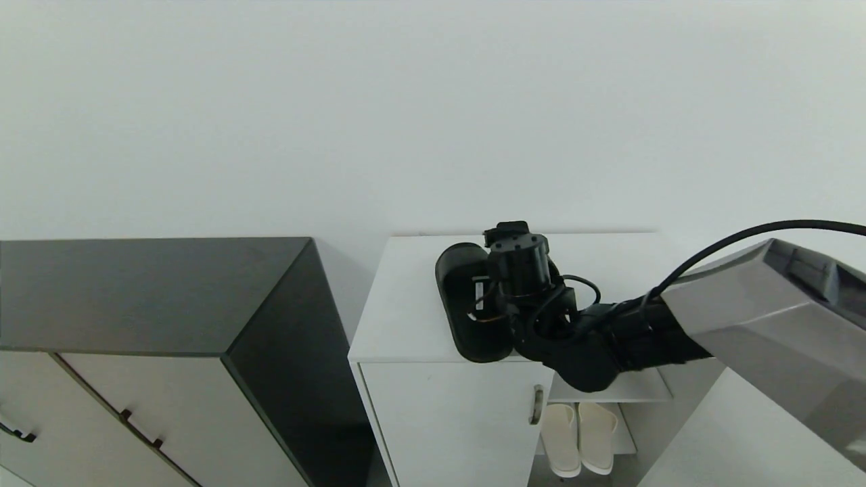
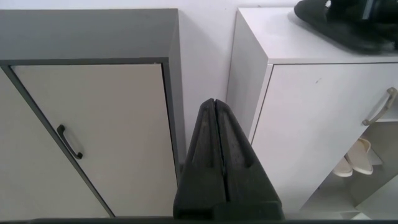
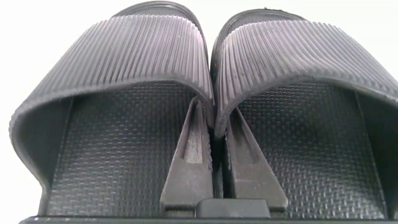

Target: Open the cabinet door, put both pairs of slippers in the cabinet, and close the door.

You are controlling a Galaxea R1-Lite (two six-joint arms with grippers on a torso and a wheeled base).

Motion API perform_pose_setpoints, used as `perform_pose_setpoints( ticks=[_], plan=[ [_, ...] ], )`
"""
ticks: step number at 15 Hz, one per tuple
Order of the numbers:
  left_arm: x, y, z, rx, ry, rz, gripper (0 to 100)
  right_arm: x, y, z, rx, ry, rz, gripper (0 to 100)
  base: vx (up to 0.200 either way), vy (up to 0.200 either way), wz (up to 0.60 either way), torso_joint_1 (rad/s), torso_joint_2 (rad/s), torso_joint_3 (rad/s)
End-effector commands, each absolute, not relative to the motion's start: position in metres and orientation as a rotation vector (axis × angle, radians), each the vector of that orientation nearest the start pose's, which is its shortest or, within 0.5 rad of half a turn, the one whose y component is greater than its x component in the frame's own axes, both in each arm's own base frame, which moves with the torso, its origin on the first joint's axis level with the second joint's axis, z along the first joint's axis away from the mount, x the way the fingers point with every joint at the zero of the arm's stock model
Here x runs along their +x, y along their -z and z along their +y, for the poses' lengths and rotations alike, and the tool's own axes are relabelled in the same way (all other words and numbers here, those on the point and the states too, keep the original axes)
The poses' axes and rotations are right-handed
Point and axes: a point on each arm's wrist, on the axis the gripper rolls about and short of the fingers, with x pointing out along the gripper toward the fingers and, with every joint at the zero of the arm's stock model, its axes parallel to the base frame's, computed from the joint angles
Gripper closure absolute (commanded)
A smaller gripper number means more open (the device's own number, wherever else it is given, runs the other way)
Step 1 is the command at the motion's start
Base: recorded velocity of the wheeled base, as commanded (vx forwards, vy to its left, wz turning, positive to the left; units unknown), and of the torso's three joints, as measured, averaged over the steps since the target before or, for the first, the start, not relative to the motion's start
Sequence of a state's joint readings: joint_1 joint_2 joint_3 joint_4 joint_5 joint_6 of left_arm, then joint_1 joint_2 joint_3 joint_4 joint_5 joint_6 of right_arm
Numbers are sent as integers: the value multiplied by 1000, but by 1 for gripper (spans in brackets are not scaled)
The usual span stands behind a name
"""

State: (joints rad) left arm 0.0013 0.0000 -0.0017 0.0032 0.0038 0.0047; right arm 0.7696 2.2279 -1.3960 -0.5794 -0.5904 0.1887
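Observation:
A pair of black slippers lies side by side on top of the white cabinet. My right gripper is down on them with one finger inside each slipper. It is shut on their two touching inner walls. A pair of white slippers lies on a low shelf inside the cabinet's open right half. The left door with its metal handle is closed. Low in front of the cabinets, my left gripper is shut and empty.
A dark-topped cabinet with pale doors stands left of the white one, a narrow gap between them. A white panel at the lower right looks like the swung-out right door. A plain wall rises behind.

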Motion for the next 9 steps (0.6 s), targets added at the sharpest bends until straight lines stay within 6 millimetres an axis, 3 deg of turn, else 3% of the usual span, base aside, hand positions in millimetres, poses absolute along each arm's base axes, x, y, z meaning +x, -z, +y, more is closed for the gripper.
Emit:
perform_pose_setpoints(
  ticks=[1, 5, 9],
  plan=[
    [-23, -76, 0, 5, -6, 3, 100, 267, -172, 274, 59, -334, 191, 100, 0, 0, 0, 0, 0, 0],
    [-23, -75, 0, 5, -8, 5, 100, 201, -175, 234, 19, -452, 232, 100, 0, 0, 0, 0, 0, 0],
    [-23, -76, 0, 3, -8, 3, 100, 194, -169, 238, 29, -505, 222, 100, 0, 0, 0, 0, 0, 0]
  ],
)
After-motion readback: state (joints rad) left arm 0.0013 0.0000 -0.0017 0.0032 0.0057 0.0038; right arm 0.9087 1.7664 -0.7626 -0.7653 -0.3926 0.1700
